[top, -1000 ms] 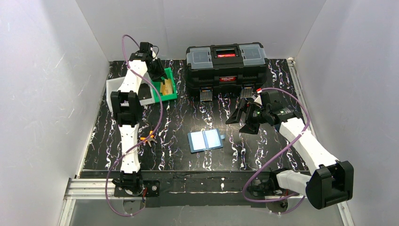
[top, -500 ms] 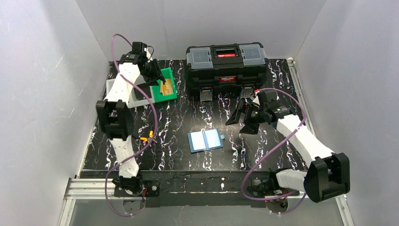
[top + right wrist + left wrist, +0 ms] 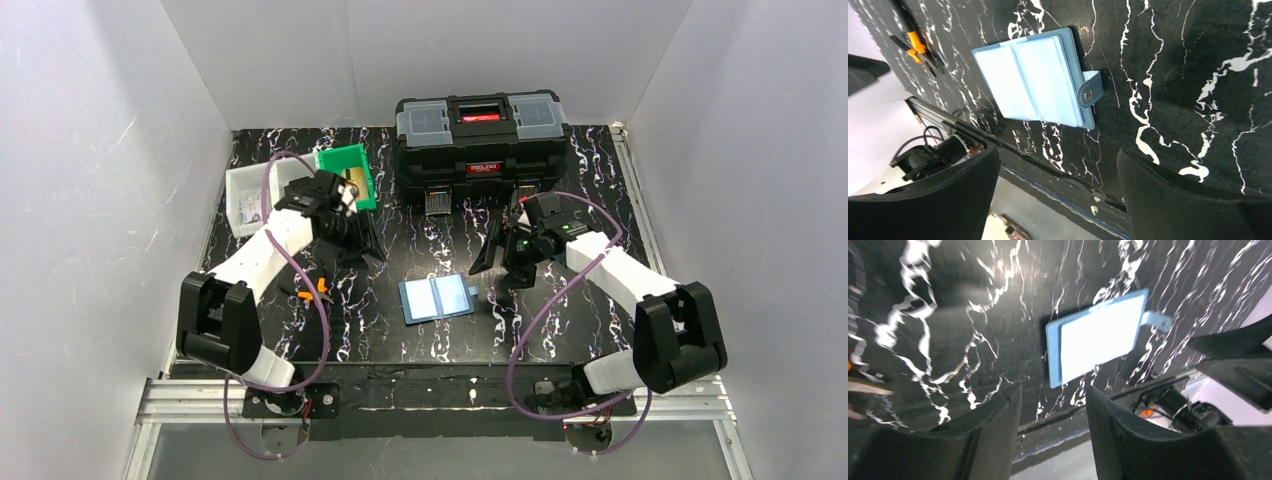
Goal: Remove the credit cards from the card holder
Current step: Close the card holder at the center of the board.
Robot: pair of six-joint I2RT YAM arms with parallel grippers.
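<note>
Marbled table (image 3: 600, 180), 2 arms (image 3: 262, 252) beside wallet (image 3: 437, 297).

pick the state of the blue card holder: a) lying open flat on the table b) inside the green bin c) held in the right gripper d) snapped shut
a, the card holder lies spread open on the table, snap tab undone, nothing gripping it

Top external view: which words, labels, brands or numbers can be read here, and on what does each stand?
No text can be read with certainty.
Black toolbox, red label on the lid: too small to read.
Red label on its front: blurred, unreadable.
Card holder: no writing visible.
</note>
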